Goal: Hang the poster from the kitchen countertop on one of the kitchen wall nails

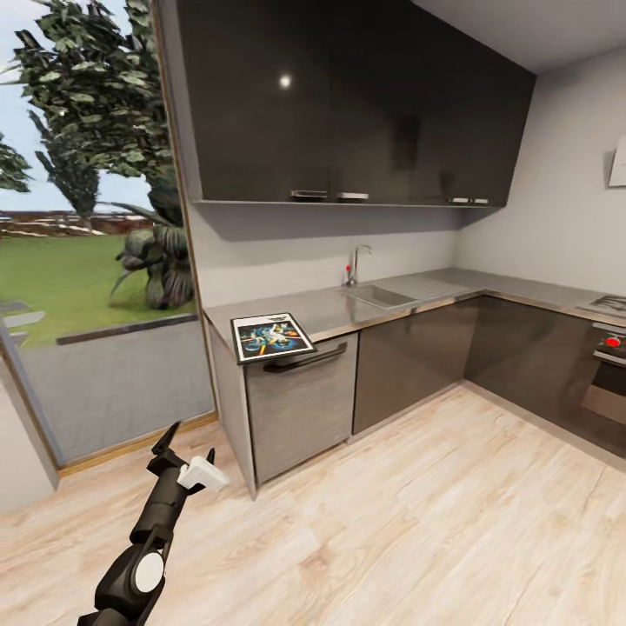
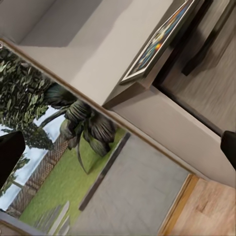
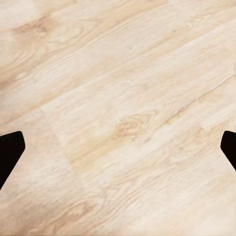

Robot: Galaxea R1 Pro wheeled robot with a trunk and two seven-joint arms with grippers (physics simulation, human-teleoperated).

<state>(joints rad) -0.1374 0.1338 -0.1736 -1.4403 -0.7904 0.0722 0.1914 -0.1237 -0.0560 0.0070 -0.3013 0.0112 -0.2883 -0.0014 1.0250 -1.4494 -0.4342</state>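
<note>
Left gripper (image 1: 170, 437) low in the head view, arm reaching forward over the wood floor (image 1: 417, 522), fingers (image 1: 165, 439) dark, pointing up toward the counter end. In the left wrist view the two fingertips (image 2: 10, 152) sit at opposite edges of the frame, wide apart, nothing between them. Right gripper (image 3: 118, 147) in its wrist view: two dark fingertips at opposite edges, spread apart, empty, plain floor planks beyond them.

Poster (image 1: 272, 336) lies flat, face up, on the kitchen countertop (image 1: 417, 300), at its near left end, right at the front edge above the grey dishwasher front (image 1: 300, 409) with its dark bar handle (image 1: 306, 357). Long axis runs roughly front to back across the counter, slightly skewed; its near corner sits at or just over the edge. Which end the logo is at is too small to tell. In the left wrist view the poster (image 2: 157, 42) shows edge-on at the counter corner, colourful face, thin frame.

Poster is well apart from the left gripper, up and ahead of it, to its right.

Sink (image 1: 381, 296) is inset further along the counter, chrome tap (image 1: 356, 261) behind it; contents of the basin cannot be told. Dark upper cabinets (image 1: 348, 104) above. Big window (image 1: 87, 217) to the left with lawn and trees. Oven (image 1: 609, 365) at far right.
</note>
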